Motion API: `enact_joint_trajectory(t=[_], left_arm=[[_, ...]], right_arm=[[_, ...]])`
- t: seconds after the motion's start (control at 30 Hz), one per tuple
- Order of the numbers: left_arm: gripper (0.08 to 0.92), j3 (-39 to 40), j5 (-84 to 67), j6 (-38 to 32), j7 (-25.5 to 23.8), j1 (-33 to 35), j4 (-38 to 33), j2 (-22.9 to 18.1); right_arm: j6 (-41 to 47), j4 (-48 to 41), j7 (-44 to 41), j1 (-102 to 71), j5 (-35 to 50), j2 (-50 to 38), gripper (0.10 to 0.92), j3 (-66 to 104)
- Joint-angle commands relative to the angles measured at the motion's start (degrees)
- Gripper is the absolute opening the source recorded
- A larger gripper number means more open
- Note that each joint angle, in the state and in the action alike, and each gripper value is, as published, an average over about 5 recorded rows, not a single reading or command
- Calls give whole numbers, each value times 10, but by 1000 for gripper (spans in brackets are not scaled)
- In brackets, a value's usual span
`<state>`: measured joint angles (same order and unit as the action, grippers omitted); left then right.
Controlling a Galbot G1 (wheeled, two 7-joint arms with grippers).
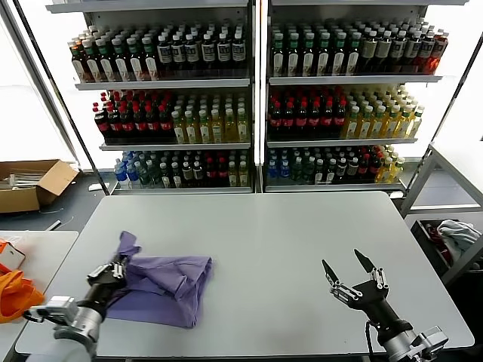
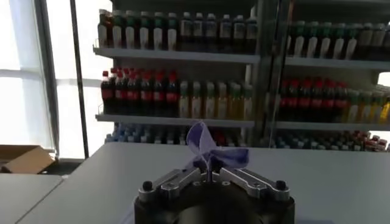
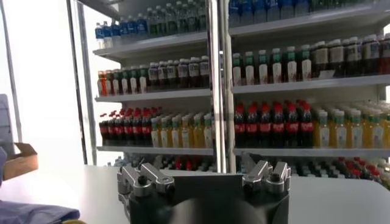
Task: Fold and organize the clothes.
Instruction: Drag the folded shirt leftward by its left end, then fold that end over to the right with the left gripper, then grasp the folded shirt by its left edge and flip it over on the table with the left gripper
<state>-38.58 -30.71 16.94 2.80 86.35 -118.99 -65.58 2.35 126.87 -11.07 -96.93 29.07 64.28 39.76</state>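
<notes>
Lying bunched and partly folded on the left near part of the table (image 1: 287,226): 1 lavender shirt (image 1: 170,280), no print showing. Running its long axis roughly from the left near edge toward the table's middle, with 1 loose corner sticking up and back at its left far end.

Pinching that left end: the left gripper (image 1: 115,270), fingers closed narrow on the cloth, with the bulk of the shirt spreading away to its right. Confirming this in the left wrist view, a small purple tuft (image 2: 207,146) standing up between the closed fingertips.

Hovering well apart on the right near side: the right gripper (image 1: 349,265), fingers spread wide, holding nothing, pointing toward the far side. Lying clearly to its left, across bare table, the shirt's nearest edge; showing only as a purple scrap at the edge of the right wrist view.

Judging from this: the left arm being by far the nearer and already holding, any pull or fold needing to travel along the shirt's long axis toward the middle.

Sitting beyond, to the left: orange cloth (image 1: 15,294) on a side table. Standing behind: shelves (image 1: 256,83) of bottles.
</notes>
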Motion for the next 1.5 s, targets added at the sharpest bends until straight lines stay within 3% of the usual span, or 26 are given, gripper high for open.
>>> enact_joint_trajectory(t=[0.03,0.23,0.43,0.57,0.77,0.87,1.0,1.17,1.5], left_arm=[[101,152,60,6,29,-20,12,-82],[115,173,53,14,41,-22,31,-99],[246,181,67,25,48,-24,41,-105],[333,163,70,26,35,-9,10,-103],[505,72,8,58,-16,29,-118,-70],[592,-15,-58,85,-25,17,-136,-43],[713,-118,-99,106,-44,-13,-53,12],[809,-135,-115,109,-48,-29,64,60],[823,-89,-118,122,-38,-65,162,52]], right_arm=[[0,8,-1,-9,-2,4,823,2],[2,8,-1,-7,-6,6,823,-2],[7,13,0,-4,-7,6,823,-5],[10,18,1,-4,-6,7,823,-3],[10,13,2,-2,-3,6,823,2],[9,11,2,1,-3,8,823,-1],[10,9,3,7,-7,10,823,-10],[14,7,4,17,-15,14,823,-22],[24,14,8,23,-22,13,823,-28]])
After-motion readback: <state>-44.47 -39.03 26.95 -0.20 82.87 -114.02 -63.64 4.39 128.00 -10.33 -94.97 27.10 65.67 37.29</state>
